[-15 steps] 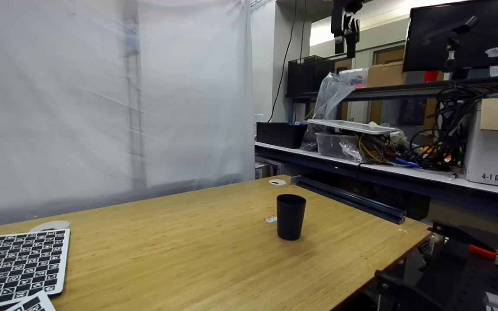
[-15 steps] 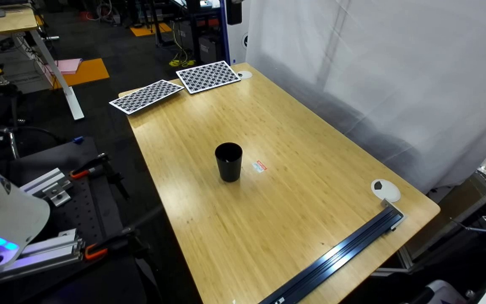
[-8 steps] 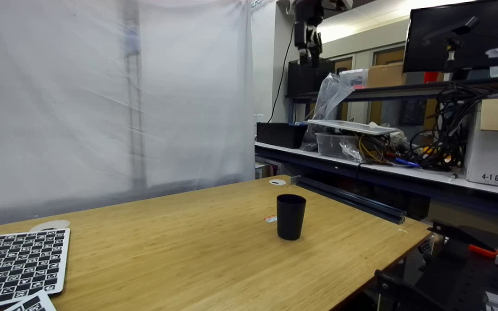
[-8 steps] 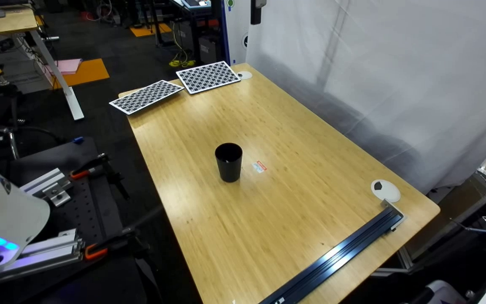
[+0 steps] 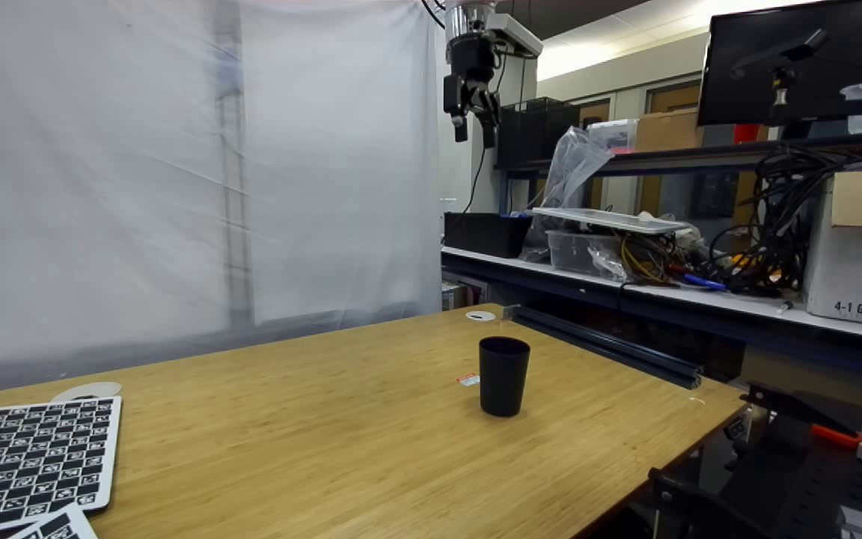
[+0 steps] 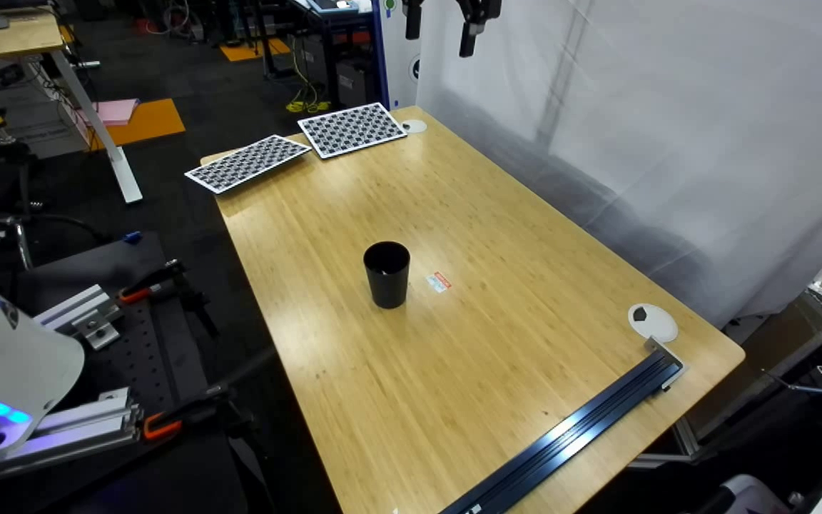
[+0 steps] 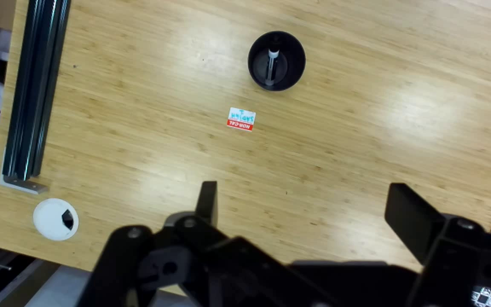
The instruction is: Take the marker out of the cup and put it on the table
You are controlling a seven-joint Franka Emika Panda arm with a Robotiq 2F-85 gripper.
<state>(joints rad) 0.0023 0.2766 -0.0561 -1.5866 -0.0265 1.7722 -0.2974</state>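
Well, the marker [image 7: 272, 66] is inside the cup [image 7: 293, 64], leaning, with a pale band near its dark upper end, as the wrist view shows. The black cup stands upright on the counter [image 6: 496, 343], and near it lies a red-and-white label [image 7: 241, 119]. Farther out, a dark metal rail [image 6: 568, 438] runs along an edge, a white disc [image 7: 50, 218] just beside its end; two checkered boards [image 6: 352, 130] rest at the opposite end of the counter in an exterior view. High above and well apart from the cup hangs the gripper [image 5: 475, 140], its jaws spread wide.
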